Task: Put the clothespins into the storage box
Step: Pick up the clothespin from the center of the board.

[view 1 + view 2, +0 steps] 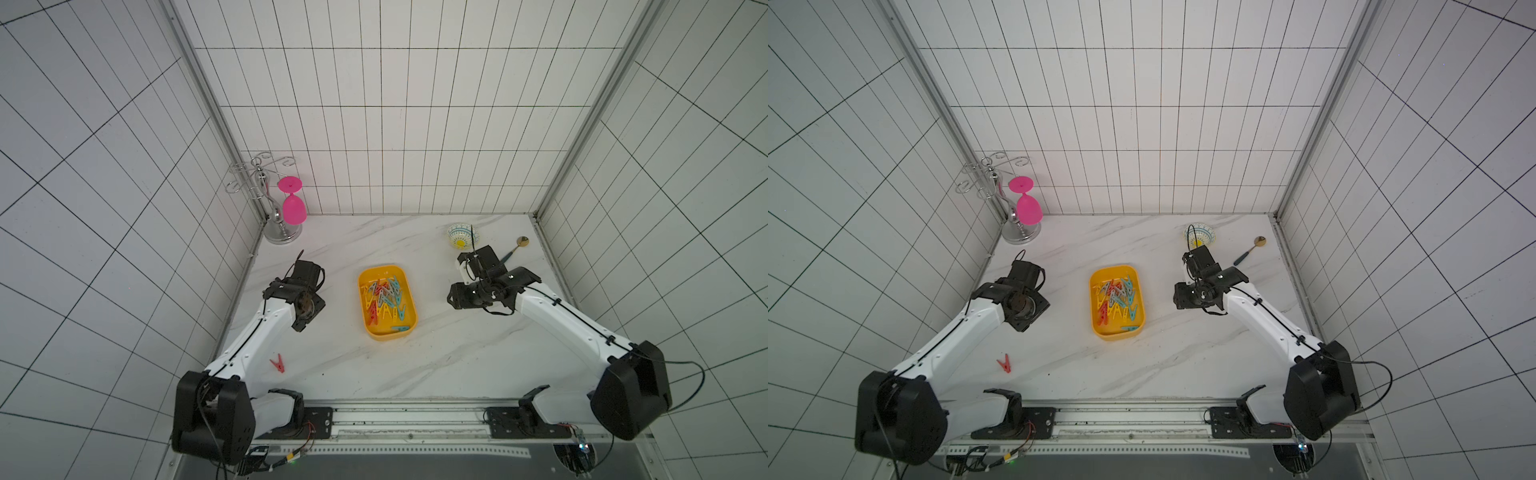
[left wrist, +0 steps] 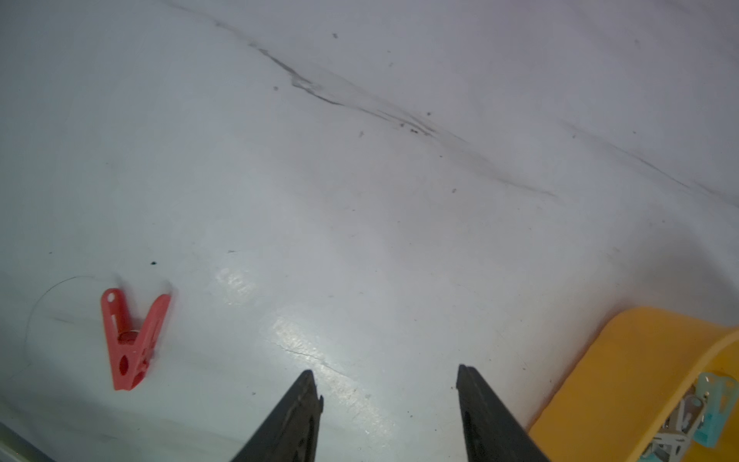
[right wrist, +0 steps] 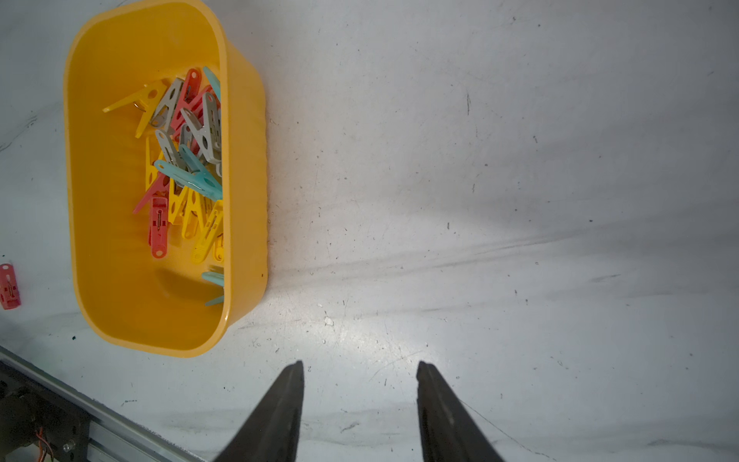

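Left gripper (image 2: pixel 390 384), at 9 o'clock from the box (image 1: pixel 389 337), hangs over bare table (image 1: pixel 457 345) with its jaws apart and nothing between them. One red clip (image 1: pixel 277 363) lies on the table at the box's 8 o'clock. The box sits mid-table and holds the other clips (image 1: pixel 386 297). At its 3 o'clock, the right gripper (image 3: pixel 360 372) is also parted and empty.

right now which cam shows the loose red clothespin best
Left wrist view: the red clothespin lies whole, large and sharp. Both top views show it tiny beside the left arm; the right wrist view, small at the edge.
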`<state>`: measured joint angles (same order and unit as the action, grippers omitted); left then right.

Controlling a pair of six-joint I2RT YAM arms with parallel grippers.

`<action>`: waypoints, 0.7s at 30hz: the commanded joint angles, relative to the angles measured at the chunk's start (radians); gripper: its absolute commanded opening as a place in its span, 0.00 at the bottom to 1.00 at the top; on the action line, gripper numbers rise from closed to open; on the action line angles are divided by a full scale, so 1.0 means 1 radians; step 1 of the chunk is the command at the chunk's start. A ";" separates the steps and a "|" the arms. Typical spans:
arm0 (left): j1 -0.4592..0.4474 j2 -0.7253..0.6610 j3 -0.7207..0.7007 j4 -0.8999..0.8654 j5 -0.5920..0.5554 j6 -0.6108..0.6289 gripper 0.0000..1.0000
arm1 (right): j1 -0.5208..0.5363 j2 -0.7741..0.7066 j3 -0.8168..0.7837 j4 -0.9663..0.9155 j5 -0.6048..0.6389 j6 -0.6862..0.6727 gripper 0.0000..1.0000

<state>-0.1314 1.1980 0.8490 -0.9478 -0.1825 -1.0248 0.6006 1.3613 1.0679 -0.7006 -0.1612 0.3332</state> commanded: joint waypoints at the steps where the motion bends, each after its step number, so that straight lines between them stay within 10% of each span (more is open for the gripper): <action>1: 0.046 -0.065 -0.045 -0.057 0.008 -0.039 0.58 | 0.045 -0.033 0.015 -0.003 0.028 0.018 0.50; 21: 0.432 -0.098 -0.232 -0.005 0.083 0.019 0.59 | 0.158 -0.088 -0.010 -0.023 0.043 0.045 0.51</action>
<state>0.2684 1.1118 0.6407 -0.9924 -0.1421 -1.0462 0.7448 1.2980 1.0615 -0.6880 -0.1444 0.3637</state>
